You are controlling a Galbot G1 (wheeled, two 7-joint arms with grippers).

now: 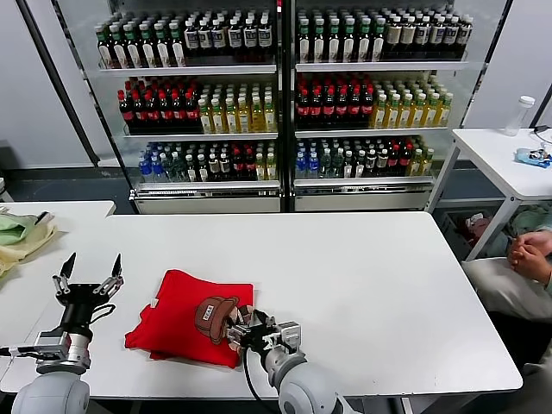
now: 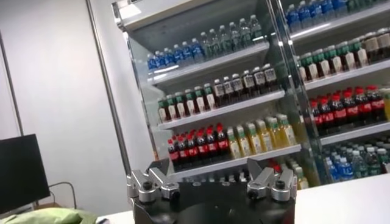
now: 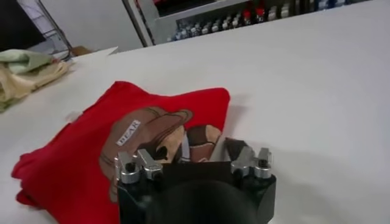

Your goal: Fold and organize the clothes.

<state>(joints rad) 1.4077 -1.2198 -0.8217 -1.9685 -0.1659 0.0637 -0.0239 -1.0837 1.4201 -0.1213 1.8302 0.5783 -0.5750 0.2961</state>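
Right gripper (image 1: 243, 326) spread open on the red T-shirt (image 1: 185, 315) printed "BEAR"; left gripper (image 1: 89, 274) open, raised beside it.

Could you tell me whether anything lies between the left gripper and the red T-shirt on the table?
Nothing visible does. The left gripper is raised, open and pointing up, left of the folded red T-shirt, with only bare white table between them. The right gripper is already at the shirt's near right edge.

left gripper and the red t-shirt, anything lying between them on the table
Nothing. In the head view, only bare white table separates the open left gripper, fingers pointing up, from the folded red T-shirt. The right gripper sits at the shirt's opposite edge.
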